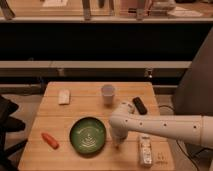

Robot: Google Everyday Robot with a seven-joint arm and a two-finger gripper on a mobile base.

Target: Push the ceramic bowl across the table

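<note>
1. On the bench (55, 114), near its front edge, you have the bowl (88, 136): wide, shallow, dark green, pale rings inside.
2. Just right of it hangs the gripper (118, 144), pointing down; whether the fingers are spread or pressed together, you cannot tell.
3. Expect a heavy, rigid, slick-glazed, breakable bowl; push low on its right wall, don't grasp.
4. A cup (107, 94) stands behind, a carrot (49, 140) to the left.

Dark-green ceramic bowl (88, 136) sits upright on the light wooden table (80, 106), tool (118, 145) just beside it.
</note>
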